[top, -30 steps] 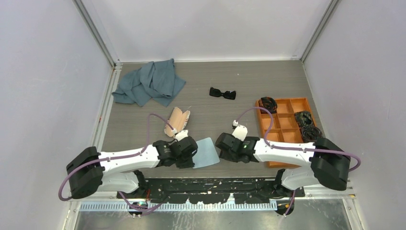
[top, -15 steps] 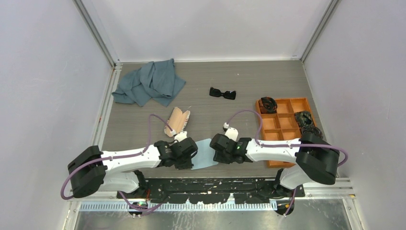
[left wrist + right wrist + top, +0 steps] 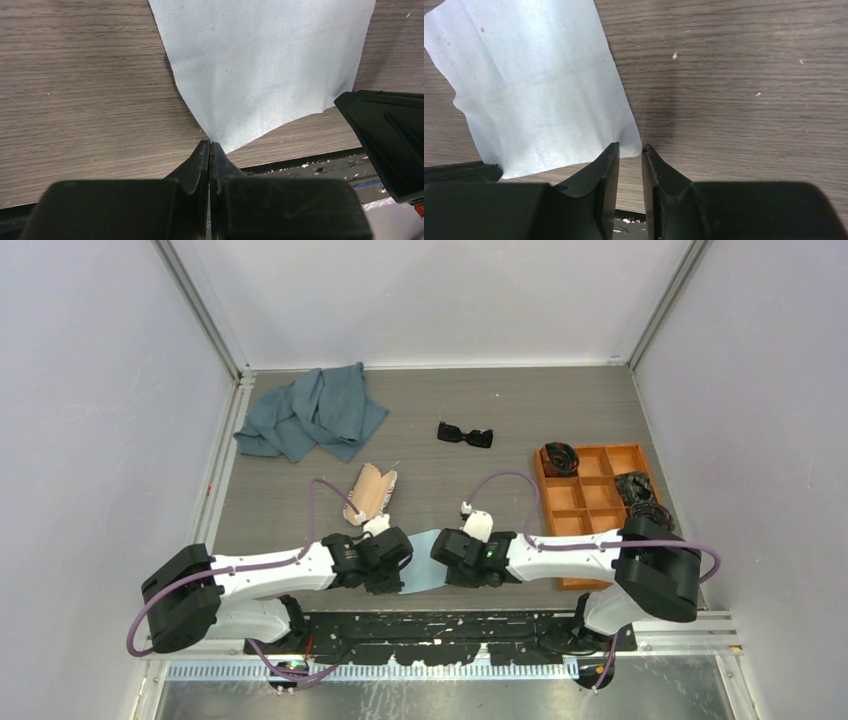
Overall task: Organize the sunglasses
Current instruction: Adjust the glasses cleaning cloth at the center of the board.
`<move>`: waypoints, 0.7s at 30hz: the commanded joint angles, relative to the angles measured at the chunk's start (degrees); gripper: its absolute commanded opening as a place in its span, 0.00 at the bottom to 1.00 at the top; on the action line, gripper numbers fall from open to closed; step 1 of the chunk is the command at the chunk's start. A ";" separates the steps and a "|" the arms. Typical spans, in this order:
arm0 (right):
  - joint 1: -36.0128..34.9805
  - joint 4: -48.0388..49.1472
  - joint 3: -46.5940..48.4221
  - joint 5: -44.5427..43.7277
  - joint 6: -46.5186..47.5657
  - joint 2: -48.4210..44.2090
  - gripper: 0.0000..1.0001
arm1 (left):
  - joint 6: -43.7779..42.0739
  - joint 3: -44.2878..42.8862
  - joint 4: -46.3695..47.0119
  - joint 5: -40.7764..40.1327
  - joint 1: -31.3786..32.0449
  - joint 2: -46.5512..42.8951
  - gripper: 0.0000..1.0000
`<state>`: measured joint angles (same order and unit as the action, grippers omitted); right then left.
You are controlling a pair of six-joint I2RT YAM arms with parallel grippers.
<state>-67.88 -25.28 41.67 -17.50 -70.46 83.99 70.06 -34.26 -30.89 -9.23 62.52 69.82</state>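
The sunglasses [image 3: 465, 434], black with dark lenses, lie on the table at the far middle, away from both arms. A light blue cloth [image 3: 422, 562] lies flat near the front edge between the grippers. My left gripper [image 3: 400, 583] is shut on the cloth's near left corner; the left wrist view shows the jaws [image 3: 210, 145] pinched on the cloth [image 3: 260, 65]. My right gripper [image 3: 441, 562] is open by a narrow gap. In the right wrist view its tips [image 3: 630, 146] straddle the near right corner of the cloth [image 3: 539, 95].
A pale oval case [image 3: 370, 492] lies just behind the left gripper. A crumpled grey-blue towel [image 3: 315, 412] lies at the far left. An orange divided tray [image 3: 600, 448] with black coiled bundles [image 3: 560, 457] stands at the right. The table's front edge is right under the grippers.
My right gripper has moved left along the front edge up to the cloth's right corner. The left gripper has stayed shut on the cloth, shifting slightly.
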 commanded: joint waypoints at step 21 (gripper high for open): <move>-1.04 -13.01 5.58 -11.04 -0.86 -8.57 0.00 | -1.27 -6.53 -4.87 -2.00 0.10 -4.66 0.00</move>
<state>-68.82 -32.47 44.53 -22.74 -70.46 80.95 69.89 -36.42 -33.28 -9.28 62.52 67.42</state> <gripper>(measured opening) 0.029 0.009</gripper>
